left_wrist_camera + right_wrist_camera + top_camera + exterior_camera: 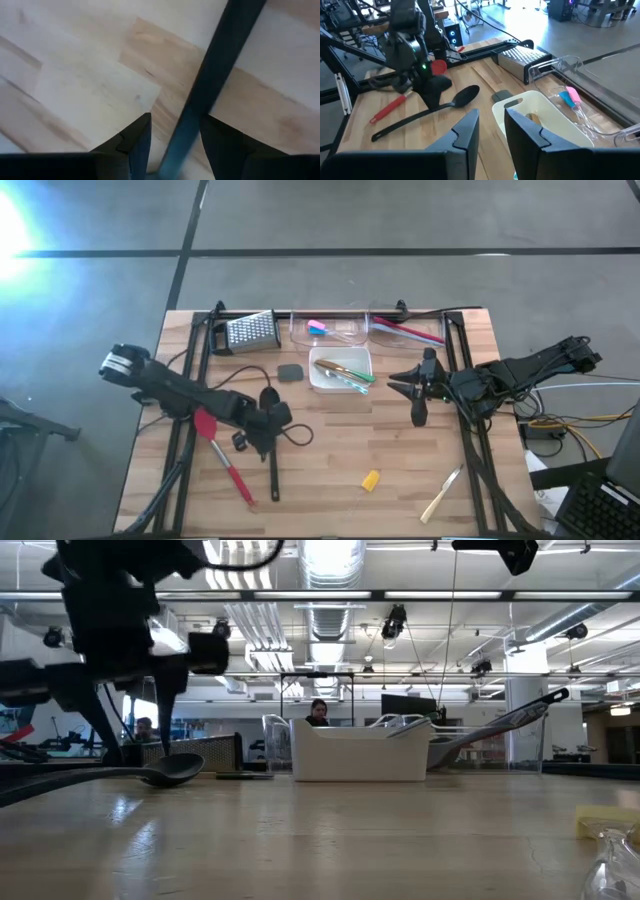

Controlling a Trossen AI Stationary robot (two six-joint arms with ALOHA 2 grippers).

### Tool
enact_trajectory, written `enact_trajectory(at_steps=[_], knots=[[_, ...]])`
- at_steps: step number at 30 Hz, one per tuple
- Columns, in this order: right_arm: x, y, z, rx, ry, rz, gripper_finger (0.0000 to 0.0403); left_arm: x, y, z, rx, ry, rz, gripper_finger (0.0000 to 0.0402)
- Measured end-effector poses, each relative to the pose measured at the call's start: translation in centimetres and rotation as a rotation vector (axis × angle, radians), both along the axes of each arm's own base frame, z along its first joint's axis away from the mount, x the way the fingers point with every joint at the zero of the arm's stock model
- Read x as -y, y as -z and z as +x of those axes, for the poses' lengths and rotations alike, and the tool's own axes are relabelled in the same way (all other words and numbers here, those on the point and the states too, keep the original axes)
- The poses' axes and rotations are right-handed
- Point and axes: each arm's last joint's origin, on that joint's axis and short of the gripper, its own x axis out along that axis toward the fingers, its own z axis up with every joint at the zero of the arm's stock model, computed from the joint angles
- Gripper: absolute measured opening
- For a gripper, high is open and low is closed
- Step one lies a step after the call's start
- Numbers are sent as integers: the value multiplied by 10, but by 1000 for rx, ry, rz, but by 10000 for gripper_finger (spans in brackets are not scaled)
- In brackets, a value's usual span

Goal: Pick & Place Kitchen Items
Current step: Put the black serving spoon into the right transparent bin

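With the left gripper (172, 145) jaws straddling the handle of the black spoon (271, 442) lying flat on the tabletop (330, 465), an off-centre closure may pivot the spoon away, while the right gripper (491, 132) waits, jaws narrowly parted.

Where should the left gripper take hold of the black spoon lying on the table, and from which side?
Grip the black spoon mid-handle, coming straight down from above. It lies flat, bowl toward the grater, and its slim straight handle fits between the fingers. The left gripper already straddles the handle there, jaws open. The right gripper waits beside the white tray.
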Motion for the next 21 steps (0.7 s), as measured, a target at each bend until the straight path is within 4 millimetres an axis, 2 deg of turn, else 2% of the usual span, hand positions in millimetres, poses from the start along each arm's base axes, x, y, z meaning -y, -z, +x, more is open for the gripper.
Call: enact_trajectory(at_steps=[5, 10, 17, 21], knots=[[0, -1, 0, 11, 5, 19, 95, -6, 18, 14, -91, 6, -38, 170], [0, 0, 0, 9, 4, 19, 97, -9, 33, 19, -167, 11, -30, 149], [0, 0, 0, 3, -2, 7, 89, -12, 30, 26, -175, 13, -26, 117], [0, 0, 0, 0, -3, 1, 85, -15, 24, 32, -143, -12, -8, 73]])
